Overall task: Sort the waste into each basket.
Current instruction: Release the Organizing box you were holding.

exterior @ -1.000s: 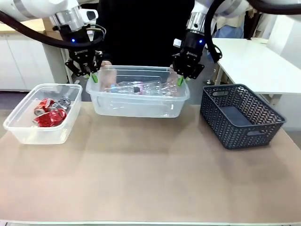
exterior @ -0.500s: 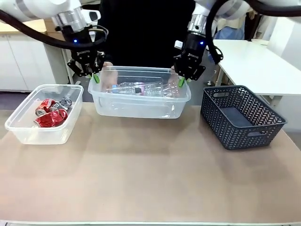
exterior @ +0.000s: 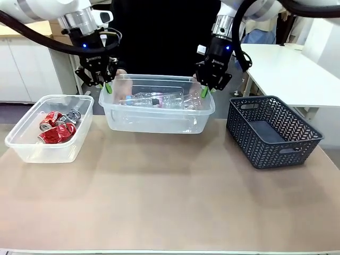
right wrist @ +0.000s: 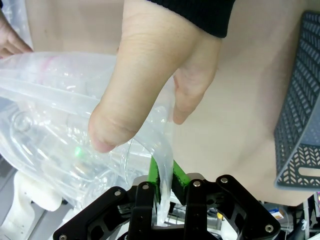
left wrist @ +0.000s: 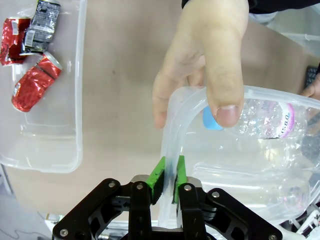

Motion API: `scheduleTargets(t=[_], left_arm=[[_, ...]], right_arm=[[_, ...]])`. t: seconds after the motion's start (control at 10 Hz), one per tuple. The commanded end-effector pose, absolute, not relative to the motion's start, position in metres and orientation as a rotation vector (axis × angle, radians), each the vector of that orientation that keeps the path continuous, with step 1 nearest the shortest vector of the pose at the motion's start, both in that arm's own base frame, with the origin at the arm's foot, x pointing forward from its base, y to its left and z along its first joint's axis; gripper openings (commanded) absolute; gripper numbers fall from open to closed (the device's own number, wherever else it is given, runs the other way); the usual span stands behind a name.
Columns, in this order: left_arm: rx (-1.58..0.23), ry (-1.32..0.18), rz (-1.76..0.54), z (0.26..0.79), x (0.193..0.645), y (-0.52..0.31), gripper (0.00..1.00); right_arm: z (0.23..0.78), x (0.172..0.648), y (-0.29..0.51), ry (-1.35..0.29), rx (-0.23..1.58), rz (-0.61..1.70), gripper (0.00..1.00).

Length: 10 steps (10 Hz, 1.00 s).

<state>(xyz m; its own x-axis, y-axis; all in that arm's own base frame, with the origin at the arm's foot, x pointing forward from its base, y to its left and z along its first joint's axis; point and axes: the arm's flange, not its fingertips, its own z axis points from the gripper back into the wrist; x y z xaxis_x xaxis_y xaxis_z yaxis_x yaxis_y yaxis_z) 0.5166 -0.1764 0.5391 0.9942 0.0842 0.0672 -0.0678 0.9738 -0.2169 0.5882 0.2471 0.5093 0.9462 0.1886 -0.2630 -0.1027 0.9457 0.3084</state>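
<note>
A clear basket holding clear plastic bottles is at the far middle of the table. My left gripper is letting go of its left rim, and my right gripper is letting go of its right rim. In the left wrist view the green pads of the gripper are letting go of the rim, with a person's hand holding the same corner beside a bottle. In the right wrist view the gripper is letting go of the rim under another hand. A second clear basket at the left holds crushed red cans.
A dark grey lattice basket stands at the right, its inside bare. The person stands right behind the middle basket. The near half of the brown table is open surface.
The middle basket and both grippers have stayed in place. Both grippers still sit on the rim, and the person's hands stay on the far corners.
</note>
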Motion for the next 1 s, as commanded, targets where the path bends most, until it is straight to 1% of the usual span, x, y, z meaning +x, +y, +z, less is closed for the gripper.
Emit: scheduleTargets(t=[0.0, 0.1, 0.2, 0.4, 0.5, 0.6, 0.9], left_arm=[[-0.209, -0.090, 0.063, 0.544, 0.513, -0.177, 0.64], [-0.213, -0.109, 0.071, 0.549, 0.508, -0.175, 0.79], [-0.211, -0.143, 0.076, 0.557, 0.499, -0.172, 1.00], [-0.230, -0.247, 0.081, 0.574, 0.475, -0.166, 1.00], [-0.242, -0.281, 0.077, 0.578, 0.468, -0.166, 0.98], [-0.251, -0.293, 0.087, 0.578, 0.466, -0.164, 1.00], [-0.353, -0.304, 0.087, 0.574, 0.471, -0.158, 1.00]], right_arm=[[0.524, 0.577, 0.237, 0.183, 0.333, 0.138, 0.63], [0.537, 0.564, 0.228, 0.109, 0.369, 0.124, 0.98], [0.550, 0.552, 0.220, 0.049, 0.404, 0.136, 1.00], [0.571, 0.530, 0.206, -0.092, 0.424, 0.145, 1.00], [0.573, 0.523, 0.203, -0.129, 0.440, 0.172, 0.98], [0.573, 0.515, 0.201, -0.166, 0.442, 0.202, 1.00], [0.558, 0.500, 0.192, -0.258, 0.407, 0.241, 1.00]])
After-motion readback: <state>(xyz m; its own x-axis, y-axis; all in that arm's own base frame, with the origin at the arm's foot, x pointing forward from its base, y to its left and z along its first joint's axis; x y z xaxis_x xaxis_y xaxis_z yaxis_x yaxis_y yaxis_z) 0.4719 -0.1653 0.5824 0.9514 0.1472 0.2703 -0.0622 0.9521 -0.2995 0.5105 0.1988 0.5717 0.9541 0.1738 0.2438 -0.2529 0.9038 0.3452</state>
